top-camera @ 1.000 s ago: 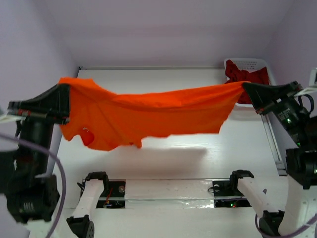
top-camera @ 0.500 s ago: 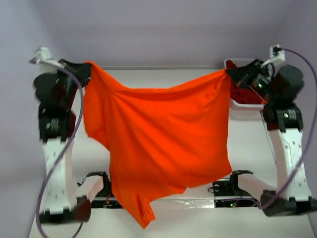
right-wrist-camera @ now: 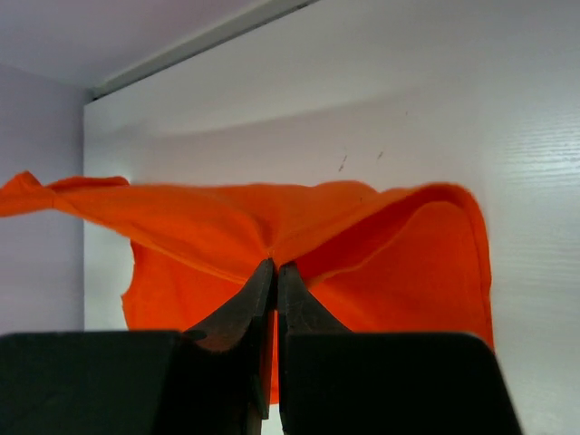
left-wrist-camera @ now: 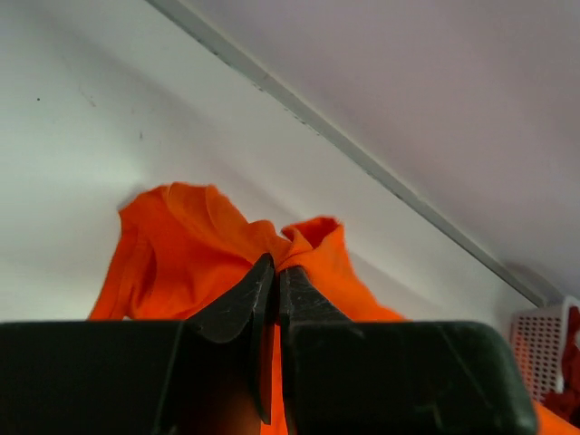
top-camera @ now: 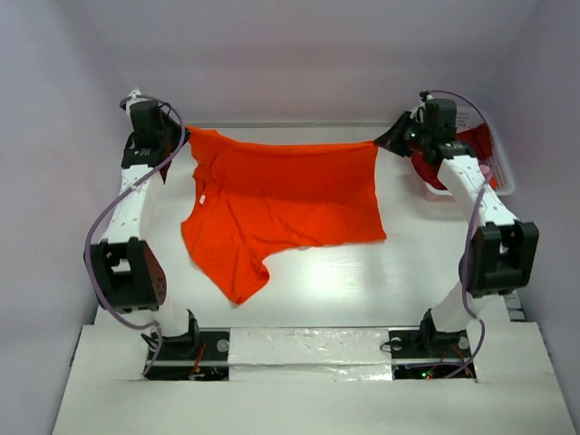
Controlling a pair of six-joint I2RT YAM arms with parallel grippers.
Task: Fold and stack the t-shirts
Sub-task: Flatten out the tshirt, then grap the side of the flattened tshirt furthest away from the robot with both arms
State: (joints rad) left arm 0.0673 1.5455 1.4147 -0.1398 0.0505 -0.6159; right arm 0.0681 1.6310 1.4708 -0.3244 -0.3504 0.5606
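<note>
The bright orange t-shirt [top-camera: 281, 204] lies stretched across the far half of the table, its far edge held taut between both arms, its near part trailing toward the front left. My left gripper [top-camera: 184, 134] is shut on its far left corner; the pinch shows in the left wrist view [left-wrist-camera: 276, 265], with orange cloth [left-wrist-camera: 181, 263] bunched past the tips. My right gripper [top-camera: 381, 145] is shut on its far right corner, also seen in the right wrist view [right-wrist-camera: 275, 265] with orange cloth [right-wrist-camera: 408, 263] beyond. Dark red shirts [top-camera: 471, 145] sit in the basket.
The white latticed basket [top-camera: 503, 177] stands at the far right behind my right arm, and shows in the left wrist view [left-wrist-camera: 539, 340]. The back wall rail [top-camera: 290, 125] runs just beyond the shirt's far edge. Bare white table [top-camera: 362, 281] lies in front of the shirt.
Both arms have swung from high near the camera out to the far edge of the table and lowered. The hanging orange shirt now lies spread on the table.
</note>
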